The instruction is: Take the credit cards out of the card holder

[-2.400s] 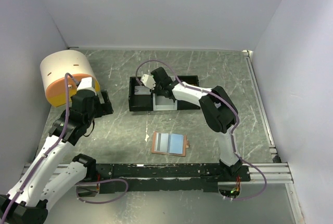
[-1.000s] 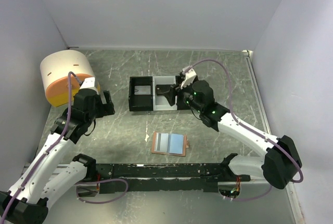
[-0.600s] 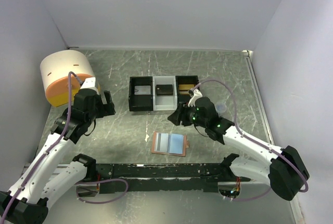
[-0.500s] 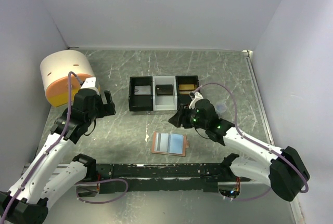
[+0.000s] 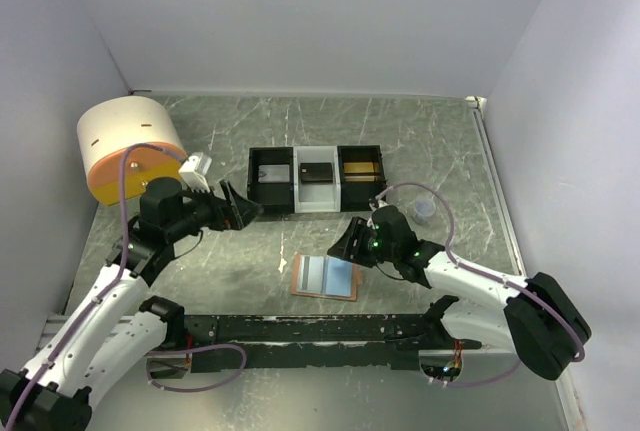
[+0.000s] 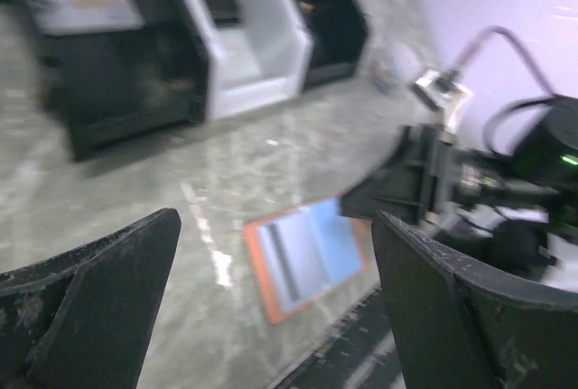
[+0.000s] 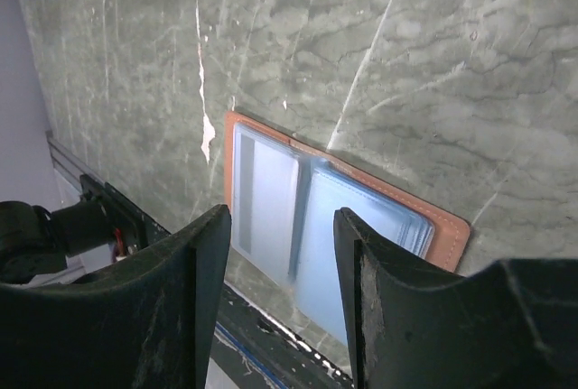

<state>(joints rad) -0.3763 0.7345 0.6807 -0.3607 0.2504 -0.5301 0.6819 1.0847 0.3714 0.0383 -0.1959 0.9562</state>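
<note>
Card holder lies open on a grey-green marbled table (image 5: 430,141), 2 arms beside it, plain pale walls (image 5: 300,21) on 3 sides.

The card holder (image 5: 325,276) lies flat near the table's near edge, just behind the black rail (image 5: 320,329) and apart from the 3-compartment tray (image 5: 250,183) behind it. Its light blue lining faces up with the salmon-orange edge showing around it. Its long axis runs left to right, slightly skewed to the rail, and the fold runs near to far. The right gripper (image 5: 350,243) hangs over its right end with jaws apart and nothing between them. The left gripper (image 5: 240,209) hangs to the left of the tray, jaws spread wide and empty. An orange-and-white drum (image 5: 125,141) stands at the far left.
</note>
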